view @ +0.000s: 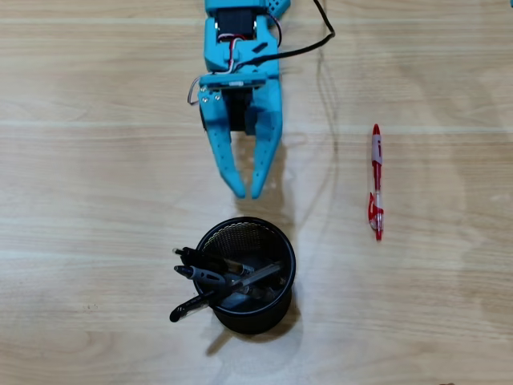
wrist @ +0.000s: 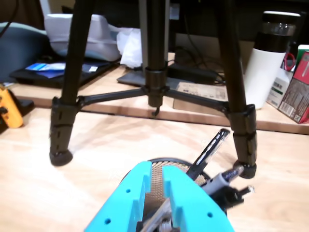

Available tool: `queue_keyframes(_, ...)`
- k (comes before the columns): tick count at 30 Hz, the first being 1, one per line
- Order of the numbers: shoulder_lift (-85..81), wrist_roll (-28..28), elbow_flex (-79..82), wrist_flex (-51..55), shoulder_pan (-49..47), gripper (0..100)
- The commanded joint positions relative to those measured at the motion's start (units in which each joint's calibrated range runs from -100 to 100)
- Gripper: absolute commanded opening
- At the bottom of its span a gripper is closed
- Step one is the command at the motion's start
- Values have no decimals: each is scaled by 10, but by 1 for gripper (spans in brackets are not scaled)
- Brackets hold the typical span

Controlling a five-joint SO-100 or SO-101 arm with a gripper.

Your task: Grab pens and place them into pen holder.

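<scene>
You are hovering the nearly closed, empty tool (view: 248,192) just above the pen holder (view: 280,241) holding three pens, so swing right to the red pen (view: 376,183) lying on the bench (view: 96,160).

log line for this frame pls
gripper: empty, nearly closed, above holder rim | holder: three pens in | red pen: on table, right in overhead view | next: likely red pen

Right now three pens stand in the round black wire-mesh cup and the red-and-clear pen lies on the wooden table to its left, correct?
Not quite. In the overhead view the red-and-clear pen lies to the right of the round black wire-mesh cup; three pens do stand in it.
</scene>
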Motion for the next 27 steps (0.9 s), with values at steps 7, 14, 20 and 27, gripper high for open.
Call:
queue_keyframes(7,-223,39,123,125,-47,2)
queue_keyframes(14,-354,40,164,357,-75,2)
queue_keyframes(20,-417,40,224,442,-108,2)
queue_keyframes(27,-411,36,253,443,-211,2)
